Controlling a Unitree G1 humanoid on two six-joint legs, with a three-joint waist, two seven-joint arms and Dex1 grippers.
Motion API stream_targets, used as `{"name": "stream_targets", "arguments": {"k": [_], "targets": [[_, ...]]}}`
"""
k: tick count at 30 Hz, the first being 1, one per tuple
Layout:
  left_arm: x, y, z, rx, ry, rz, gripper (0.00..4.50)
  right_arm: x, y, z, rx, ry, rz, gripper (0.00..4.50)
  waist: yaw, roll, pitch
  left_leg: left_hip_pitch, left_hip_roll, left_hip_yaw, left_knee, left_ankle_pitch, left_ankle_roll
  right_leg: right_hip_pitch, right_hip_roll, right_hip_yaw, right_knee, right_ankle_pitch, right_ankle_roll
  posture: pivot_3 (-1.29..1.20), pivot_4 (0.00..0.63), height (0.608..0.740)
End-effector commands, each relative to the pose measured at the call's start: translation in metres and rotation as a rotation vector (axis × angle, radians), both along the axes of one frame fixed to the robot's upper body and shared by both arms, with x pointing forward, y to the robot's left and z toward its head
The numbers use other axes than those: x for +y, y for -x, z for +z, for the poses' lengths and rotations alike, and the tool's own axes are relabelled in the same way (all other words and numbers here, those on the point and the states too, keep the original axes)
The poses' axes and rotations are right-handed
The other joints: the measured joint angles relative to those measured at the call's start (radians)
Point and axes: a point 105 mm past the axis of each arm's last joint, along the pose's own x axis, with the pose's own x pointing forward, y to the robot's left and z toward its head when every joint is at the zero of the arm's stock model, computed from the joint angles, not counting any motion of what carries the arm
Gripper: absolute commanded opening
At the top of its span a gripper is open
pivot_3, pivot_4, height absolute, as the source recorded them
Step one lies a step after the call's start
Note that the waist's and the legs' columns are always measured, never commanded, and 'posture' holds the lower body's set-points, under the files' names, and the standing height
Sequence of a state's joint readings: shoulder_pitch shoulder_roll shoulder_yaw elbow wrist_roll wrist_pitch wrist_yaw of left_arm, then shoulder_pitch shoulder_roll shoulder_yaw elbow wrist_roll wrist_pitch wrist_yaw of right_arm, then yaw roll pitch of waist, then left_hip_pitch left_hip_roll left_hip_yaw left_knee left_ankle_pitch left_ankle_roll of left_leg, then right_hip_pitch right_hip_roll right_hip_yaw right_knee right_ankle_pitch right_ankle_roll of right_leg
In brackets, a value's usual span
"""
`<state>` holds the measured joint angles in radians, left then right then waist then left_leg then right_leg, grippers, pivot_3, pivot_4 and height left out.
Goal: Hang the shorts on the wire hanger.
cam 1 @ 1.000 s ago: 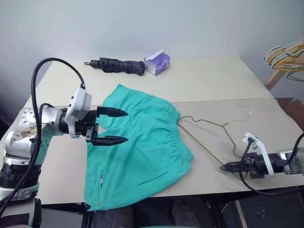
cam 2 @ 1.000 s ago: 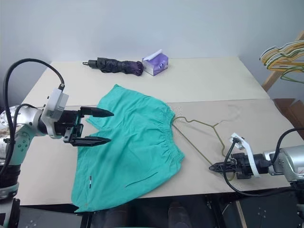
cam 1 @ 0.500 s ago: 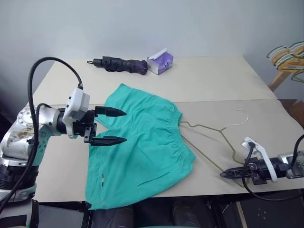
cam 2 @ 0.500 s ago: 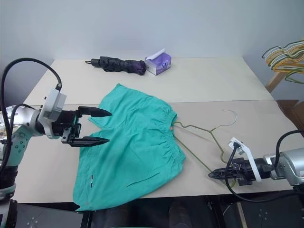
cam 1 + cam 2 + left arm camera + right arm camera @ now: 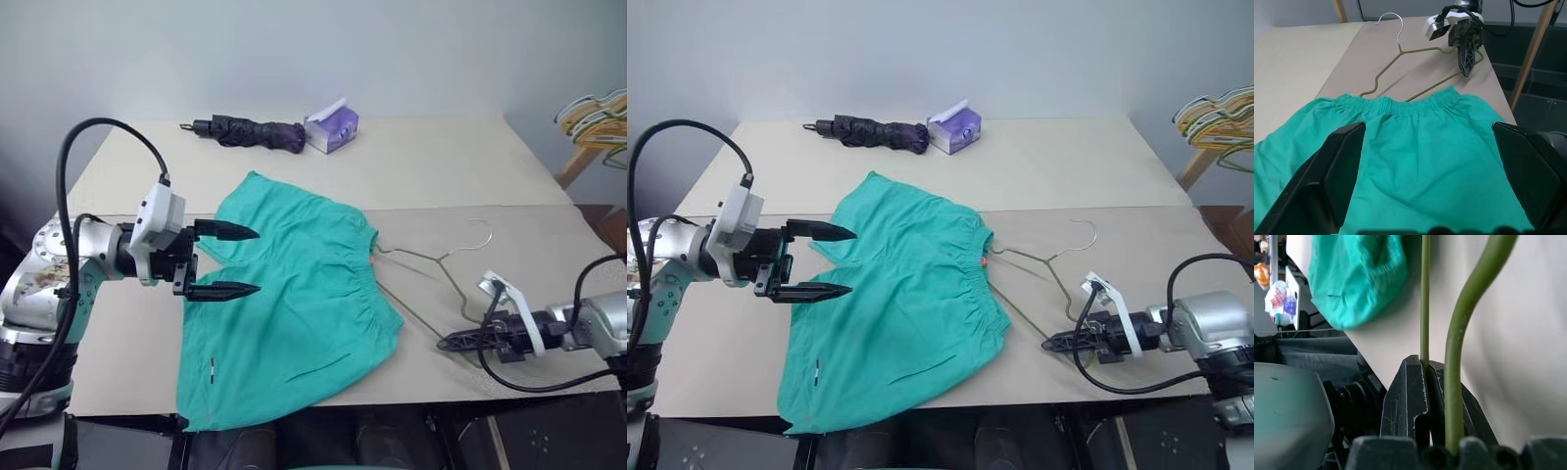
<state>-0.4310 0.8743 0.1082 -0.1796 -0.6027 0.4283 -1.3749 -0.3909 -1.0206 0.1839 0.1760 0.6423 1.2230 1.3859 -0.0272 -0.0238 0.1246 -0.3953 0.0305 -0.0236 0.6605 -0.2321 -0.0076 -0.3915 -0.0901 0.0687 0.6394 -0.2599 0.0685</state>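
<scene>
The teal shorts (image 5: 294, 313) lie flat on the table (image 5: 441, 166), waistband toward the right, one leg hanging over the front edge. To their right lies the wire hanger (image 5: 423, 258), its near corner touching the waistband and its hook pointing away. My right gripper (image 5: 453, 342) is shut on the hanger's wire at the outer corner; in the right wrist view the thin wire (image 5: 1424, 293) runs into the closed fingers (image 5: 1406, 401). Above the left side of the shorts (image 5: 1415, 147) my left gripper (image 5: 257, 260) hovers wide open and holds nothing.
A folded dark umbrella (image 5: 250, 132) and a purple tissue pack (image 5: 331, 127) lie at the back of the table. A bunch of yellow and green hangers (image 5: 596, 116) on a wooden rack stands beyond the table's right side. A seam (image 5: 490, 207) runs across the tabletop.
My right gripper has moved left toward the shorts, dragging the hanger with it, so the hook now lies nearer the waistband. The left gripper has stayed in place.
</scene>
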Motion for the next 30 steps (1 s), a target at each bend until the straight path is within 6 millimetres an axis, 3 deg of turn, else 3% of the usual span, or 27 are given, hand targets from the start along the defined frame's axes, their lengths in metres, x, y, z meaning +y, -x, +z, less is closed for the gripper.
{"name": "stream_targets", "arguments": {"k": [1, 12, 19, 24, 30], "targets": [[0.004, 0.002, 0.008, -0.05, -0.01, 0.012, 4.48, 0.006, 0.0, 0.015, -0.043, -0.047, 0.06, 0.0, 0.007, 0.0, 0.0, -0.001, 0.0, 0.0, 0.0, 0.0, 0.0, -0.001, 0.0, 0.0, 0.0, 0.0, 0.0, 0.06, 0.1, 0.74], [0.005, 0.0, 0.009, -0.071, -0.018, 0.014, 4.48, 0.019, -0.046, -0.001, -0.08, -0.061, -0.088, 0.0, 0.016, 0.0, 0.0, -0.001, 0.0, 0.0, 0.0, 0.0, 0.0, -0.001, 0.0, 0.0, 0.001, 0.001, -0.001, 0.08, 0.075, 0.74], [0.005, -0.002, 0.01, -0.082, -0.02, 0.011, 4.48, 0.018, -0.062, -0.005, -0.083, -0.064, -0.17, 0.0, 0.013, -0.004, -0.003, -0.001, 0.0, 0.0, 0.0, 0.0, 0.0, -0.001, 0.0, 0.0, 0.001, 0.001, -0.001, 0.07, 0.067, 0.74], [0.003, -0.003, 0.01, -0.093, -0.017, 0.004, 4.48, 0.02, -0.06, -0.003, -0.079, -0.085, -0.142, 0.0, 0.014, -0.005, -0.004, 0.002, 0.0, 0.0, 0.0, 0.0, -0.001, 0.001, 0.0, -0.001, 0.001, 0.001, -0.001, 0.07, 0.064, 0.74], [0.002, -0.004, 0.01, -0.095, -0.017, 0.002, 4.48, 0.011, -0.076, -0.001, -0.14, -0.018, -0.181, 0.0, 0.014, -0.005, -0.004, 0.001, 0.0, 0.0, 0.0, 0.0, -0.001, 0.001, 0.0, 0.0, 0.001, 0.001, -0.001, 0.07, 0.06, 0.74]]}}
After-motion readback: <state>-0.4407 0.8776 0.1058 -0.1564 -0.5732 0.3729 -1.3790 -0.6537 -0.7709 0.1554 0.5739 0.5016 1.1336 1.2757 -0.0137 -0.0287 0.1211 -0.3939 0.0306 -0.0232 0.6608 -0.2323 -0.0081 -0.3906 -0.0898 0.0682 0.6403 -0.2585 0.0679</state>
